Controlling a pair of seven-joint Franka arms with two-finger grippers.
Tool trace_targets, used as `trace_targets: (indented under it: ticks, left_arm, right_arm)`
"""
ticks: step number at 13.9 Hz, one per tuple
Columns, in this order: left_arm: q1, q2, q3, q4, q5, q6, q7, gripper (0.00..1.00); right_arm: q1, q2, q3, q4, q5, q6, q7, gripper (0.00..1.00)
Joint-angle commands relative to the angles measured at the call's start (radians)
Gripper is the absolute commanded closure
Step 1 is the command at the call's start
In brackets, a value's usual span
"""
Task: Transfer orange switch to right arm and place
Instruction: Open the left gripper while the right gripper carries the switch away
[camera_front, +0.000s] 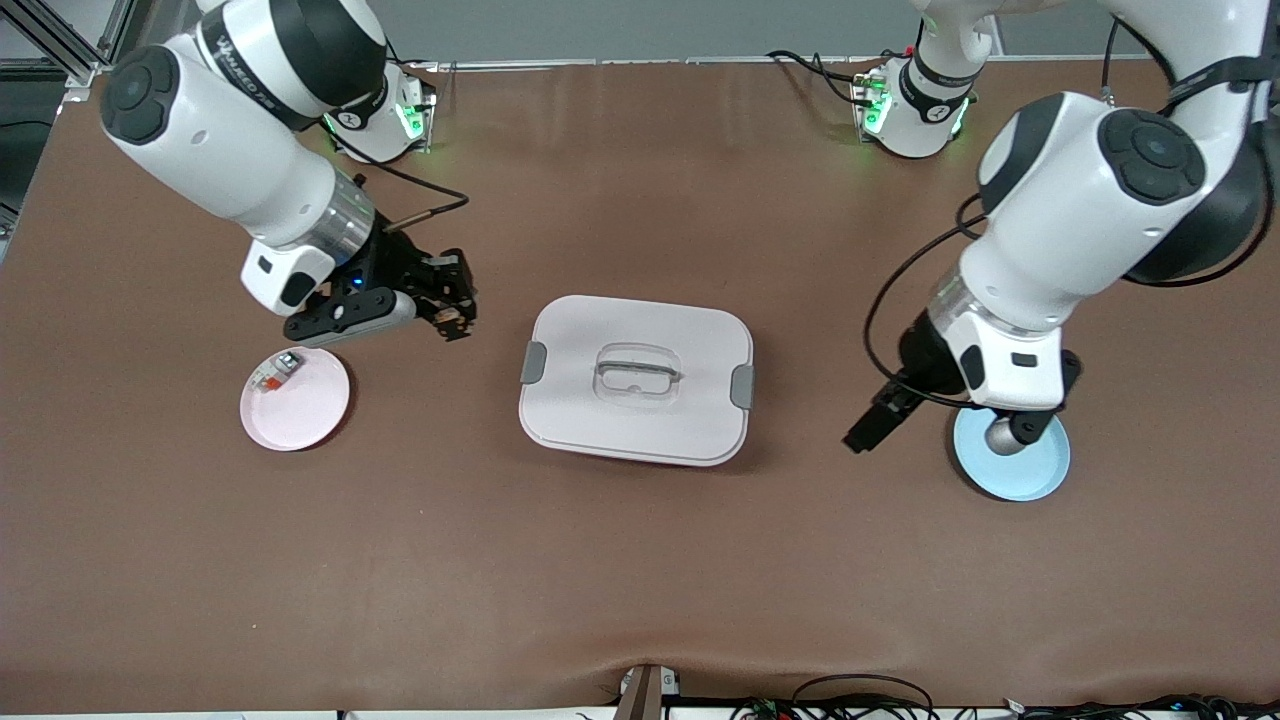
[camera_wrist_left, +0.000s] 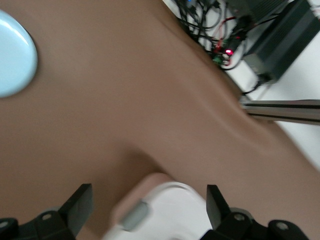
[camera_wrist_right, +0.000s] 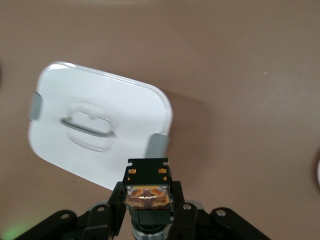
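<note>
Brown table (camera_front: 640, 560); orange switch (camera_wrist_right: 148, 187) between right pincer (camera_wrist_right: 148, 200) fingers.

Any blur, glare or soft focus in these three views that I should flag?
Front view: evenly lit and sharp, soft shadow beside the white lidded rectangular box. Left wrist view: smeared overall; the pale blue round plate carries a glare streak. Right wrist view: the small black switch with orange markings is sharp in the right gripper; the box's edges look soft.

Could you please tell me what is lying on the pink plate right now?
On the pink plate lies one small white-grey component with a red-orange end, near the plate's rim. The rest of the plate shows bare; the right gripper slightly overhangs its rim.
</note>
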Motion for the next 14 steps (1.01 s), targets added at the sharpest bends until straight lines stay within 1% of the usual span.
trace_targets:
  ticks: [1, 3, 5, 6, 7, 8, 9, 11, 13, 14]
  left_arm:
    - [0.094, -0.074, -0.005, -0.012, 0.03, -0.15, 0.218, 0.0]
    - [0.155, -0.112, -0.008, -0.012, 0.028, -0.257, 0.364, 0.0]
    - [0.174, -0.137, -0.002, -0.013, 0.023, -0.293, 0.476, 0.0]
    - [0.163, -0.164, 0.026, -0.012, 0.023, -0.299, 0.523, 0.0]
    - [0.133, -0.187, 0.069, -0.019, 0.014, -0.311, 0.56, 0.0]
    - [0.103, -0.203, 0.128, -0.019, 0.007, -0.351, 0.612, 0.0]
    - [0.059, -0.224, 0.188, -0.021, 0.0, -0.373, 0.695, 0.0]
    - [0.011, -0.266, 0.282, -0.039, -0.016, -0.393, 0.838, 0.0]
    - [-0.047, -0.331, 0.394, -0.1, -0.093, -0.402, 0.892, 0.0]
    - [-0.073, -0.362, 0.431, -0.133, -0.11, -0.402, 0.903, 0.0]
  right_arm:
    - [-0.047, -0.017, 0.014, -0.006, -0.118, -0.083, -0.134, 1.0]
    - [-0.057, -0.014, 0.014, -0.01, -0.187, -0.126, -0.29, 1.0]
    - [-0.116, -0.01, 0.014, -0.026, -0.192, -0.134, -0.445, 1.0]
    - [-0.144, -0.01, 0.012, -0.036, -0.194, -0.129, -0.549, 1.0]
    - [-0.173, -0.01, 0.012, -0.039, -0.212, -0.127, -0.644, 1.0]
    - [-0.199, -0.008, 0.014, -0.04, -0.252, -0.124, -0.727, 1.0]
    - [-0.211, -0.008, 0.014, -0.04, -0.291, -0.118, -0.807, 1.0]
    - [-0.234, -0.007, 0.014, -0.072, -0.342, -0.086, -0.923, 1.0]
    - [-0.256, -0.007, 0.014, -0.122, -0.384, -0.016, -1.042, 1.0]
    - [-0.276, -0.008, 0.014, -0.147, -0.385, 0.027, -1.114, 1.0]
